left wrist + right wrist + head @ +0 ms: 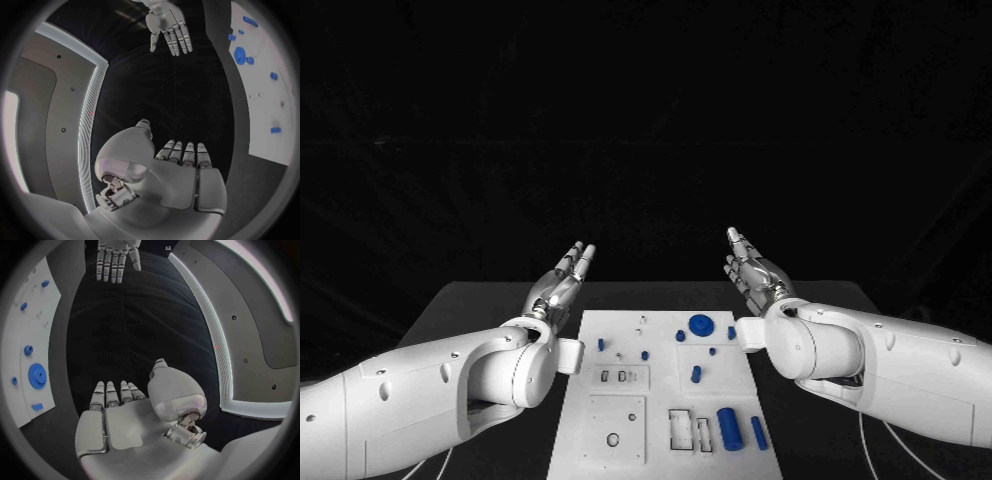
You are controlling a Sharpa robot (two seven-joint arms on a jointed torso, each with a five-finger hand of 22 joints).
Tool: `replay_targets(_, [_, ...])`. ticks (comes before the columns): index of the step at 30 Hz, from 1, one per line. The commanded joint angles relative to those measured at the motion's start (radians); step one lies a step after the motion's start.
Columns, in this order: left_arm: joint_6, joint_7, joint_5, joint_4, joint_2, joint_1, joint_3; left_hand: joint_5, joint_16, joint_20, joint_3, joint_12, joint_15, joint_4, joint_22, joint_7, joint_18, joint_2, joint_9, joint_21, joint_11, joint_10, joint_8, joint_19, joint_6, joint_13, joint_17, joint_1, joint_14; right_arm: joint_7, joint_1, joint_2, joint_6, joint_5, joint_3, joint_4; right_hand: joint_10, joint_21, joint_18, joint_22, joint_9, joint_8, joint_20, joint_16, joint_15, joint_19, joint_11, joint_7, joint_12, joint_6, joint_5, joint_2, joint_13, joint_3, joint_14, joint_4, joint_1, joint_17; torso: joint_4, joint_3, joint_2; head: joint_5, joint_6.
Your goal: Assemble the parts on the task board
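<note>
I see the task board (610,400) at six o'clock on the dark surface (473,300), blue parts (701,324) scattered over its right half. My left hand (560,283) and right hand (754,265) hover beside its far corners, both empty, fingers straight.

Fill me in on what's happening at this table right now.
Nothing is being handled yet. The left hand and the right hand are both raised, open and holding nothing, on either side of the far end of the white task board. The blue parts, including a round gear and a thick cylinder, lie on the board untouched.
</note>
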Motion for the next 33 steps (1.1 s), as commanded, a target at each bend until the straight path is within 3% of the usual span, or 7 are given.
replay_targets(1, [0.17,0.0,0.037,0.003,-0.003,0.011,-0.01,0.016,-0.004,0.054,-0.012,-0.006,0.027,0.017,-0.001,-0.018,0.038,0.011,0.002,-0.004,-0.017,0.0,0.007,0.0,0.007,-0.001,-0.002,0.057,-0.001,-0.055,0.01,-0.001,0.153,0.112,-0.008,-0.004,0.0,-0.005,0.027,-0.001,-0.001,-0.004,-0.011,-0.003,-0.122,0.0,0.023,0.022,-0.004,-0.001,-0.008,0.0,-0.001,-0.021,0.0,0.009,0.048,-0.001,-0.0001,-0.0001,0.0,0.0,0.0])
replay_targets(6, [0.207,-0.002,0.044,0.003,-0.006,0.021,-0.024,0.015,-0.004,0.059,-0.013,-0.006,0.029,0.017,-0.001,-0.018,0.043,0.01,0.004,-0.004,-0.014,0.0,0.008,0.0,0.013,-0.001,-0.002,0.06,-0.001,-0.064,0.019,-0.002,0.176,0.131,-0.016,-0.007,0.0,-0.005,0.03,-0.001,-0.001,-0.004,0.016,-0.003,-0.102,0.0,0.04,0.037,-0.004,-0.001,-0.025,-0.004,-0.001,-0.025,0.0,0.009,0.049,-0.001,-0.0001,-0.0001,0.0,0.0,0.0])
replay_targets(10, [0.258,0.036,0.004,-0.022,-0.001,0.021,-0.025,0.017,-0.004,0.063,-0.015,-0.006,0.031,0.016,-0.001,-0.017,0.046,0.008,0.004,-0.004,-0.011,0.0,0.009,0.0,0.017,-0.001,-0.002,0.067,-0.001,-0.09,0.017,-0.025,0.271,0.059,-0.016,-0.033,0.0,-0.005,0.031,-0.001,-0.001,-0.004,0.03,-0.003,-0.083,0.0,0.053,0.048,-0.004,-0.001,-0.04,-0.006,-0.001,-0.028,0.0,0.009,0.049,-0.001,0.0066,0.0037,0.0,0.0,-0.018])
replay_targets(17, [0.284,0.05,-0.021,-0.034,0.004,0.02,-0.026,0.066,-0.004,0.053,-0.016,-0.006,0.014,0.015,-0.001,-0.014,0.055,0.004,0.005,-0.004,0.0,0.0,0.009,0.0,0.025,-0.001,-0.002,0.12,-0.001,-0.104,0.014,-0.025,0.319,0.016,-0.017,-0.049,0.0,-0.005,0.013,-0.001,0.0,-0.003,0.085,-0.003,-0.004,0.0,0.102,0.065,-0.004,0.001,-0.054,-0.013,-0.001,-0.031,0.0,0.009,0.056,-0.001,0.0056,0.0057,-0.005,-0.002,-0.021])
replay_targets(25, [0.309,0.049,-0.026,-0.028,-0.011,0.02,-0.027,0.021,-0.004,0.039,-0.037,-0.006,0.0,0.018,-0.001,-0.016,0.054,0.01,0.005,-0.004,0.034,0.0,0.009,0.0,0.026,-0.001,-0.002,0.11,-0.001,-0.122,0.014,-0.025,0.356,-0.015,-0.017,-0.059,0.0,-0.005,0.016,-0.001,0.0,-0.002,0.113,-0.003,0.018,0.0,0.098,0.067,-0.004,0.003,-0.051,-0.022,-0.001,-0.028,0.0,0.007,0.074,-0.001,0.0033,0.0059,-0.002,-0.008,-0.032])
replay_targets(29, [0.316,0.048,-0.033,-0.031,-0.016,0.02,-0.028,0.021,-0.004,0.04,-0.038,-0.006,0.001,0.017,-0.001,-0.018,0.055,0.011,0.006,-0.004,0.044,0.0,0.01,0.0,0.029,-0.001,-0.002,0.11,-0.001,-0.138,0.015,-0.025,0.376,-0.048,-0.017,-0.064,0.0,-0.005,0.012,-0.001,0.004,0.003,0.158,-0.003,0.07,0.0,0.098,0.082,-0.004,0.015,-0.018,-0.03,-0.001,-0.013,0.0,-0.004,0.121,-0.001,0.0024,0.0046,0.001,-0.009,-0.054])
replay_targets(33, [0.325,0.049,-0.072,-0.033,-0.022,0.02,-0.029,0.025,-0.004,0.043,-0.037,-0.006,0.002,0.016,-0.001,-0.017,0.056,0.011,0.006,-0.004,0.05,0.0,0.011,0.0,0.032,-0.001,-0.002,0.114,-0.001,-0.148,0.024,-0.027,0.385,-0.128,-0.017,-0.064,0.0,0.0,0.001,0.003,0.016,0.021,0.23,-0.003,0.151,0.007,0.136,0.128,-0.004,0.063,0.069,-0.047,-0.001,0.012,0.0,-0.045,0.22,-0.001,0.0003,0.0046,0.013,-0.004,-0.07])
